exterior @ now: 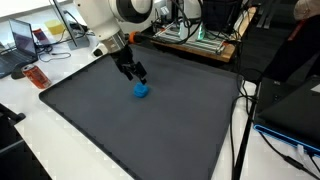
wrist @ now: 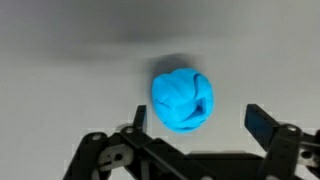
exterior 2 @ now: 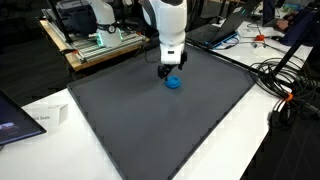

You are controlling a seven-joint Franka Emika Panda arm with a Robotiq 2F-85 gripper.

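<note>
Dark grey matted surface (exterior: 150, 130): the black two-fingered hand (exterior: 137, 74) hangs over it, fingers apart and empty. The crumpled bright blue soft lump (wrist: 182, 101) lies just below the hand, inward of the far edge. Risk: an off-centre closure would likely nudge or squash the lump. The clearance above the lump is a few centimetres; its material cannot be determined.

Dark mat (exterior: 140, 130) on white table (exterior: 35, 140) — cluttered benches (exterior 2: 100, 48) behind.

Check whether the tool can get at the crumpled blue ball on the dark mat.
Probably yes: the open tool hangs just above the crumpled blue ball, with nothing between them.
</note>
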